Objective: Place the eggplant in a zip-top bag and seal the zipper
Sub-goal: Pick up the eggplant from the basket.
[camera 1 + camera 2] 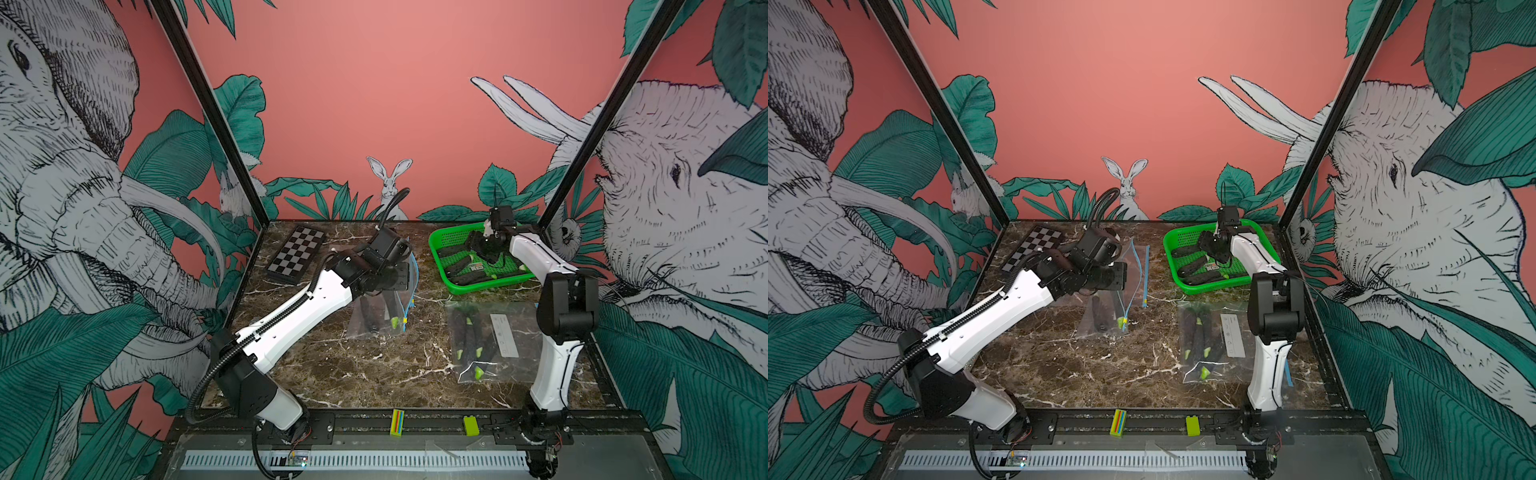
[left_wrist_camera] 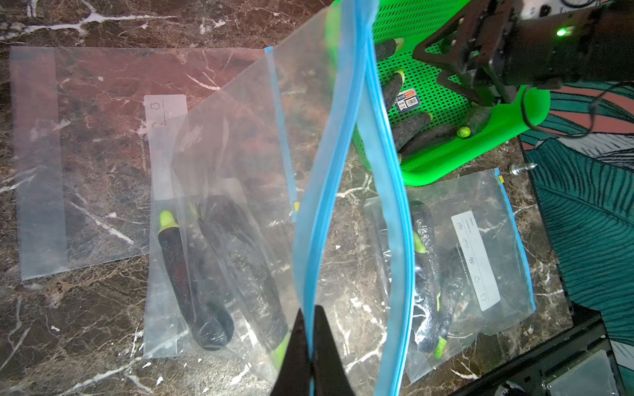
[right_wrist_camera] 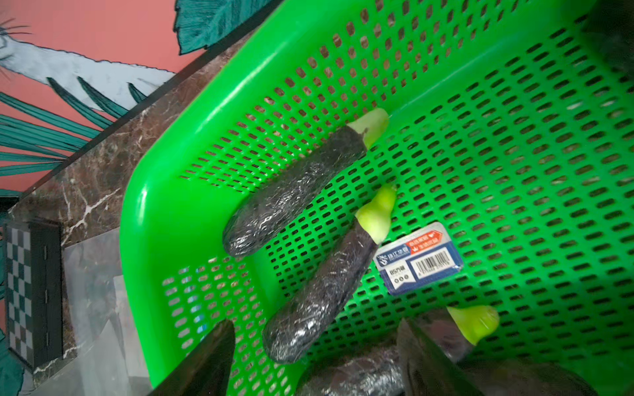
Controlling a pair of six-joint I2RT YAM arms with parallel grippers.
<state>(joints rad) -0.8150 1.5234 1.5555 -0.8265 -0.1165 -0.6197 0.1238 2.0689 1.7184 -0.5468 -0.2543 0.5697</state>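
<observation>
Between the left fingers [image 2: 310, 317], which are pinched fully together, sits one blue zipper lip [image 2: 307, 240] of a clear bag [image 2: 240, 154]. The lip is lifted off the tabletop [image 2: 85, 325] so that the mouth gapes, and at least two eggplants [image 2: 192, 284] lie inside, below that grip. Under the right fingers [image 3: 315, 329], spread wide and holding nothing, is the green basket [image 3: 154, 223] with loose eggplants [image 3: 295, 192] on its floor. One eggplant [image 3: 350, 377] lies in the gap between them, though I cannot tell whether either finger touches it. The step in hand looks like picking the next eggplant while the bag is held open. The next move probably calls for lowering the right fingers around that eggplant's dark body, across its width, closing, lifting it clear of the basket wall and carrying it to the open mouth beside the left fingers. Only then can the zipper be pressed shut. A second bag [image 1: 486, 345], filled, lies flat, well apart from both sets of fingers.
</observation>
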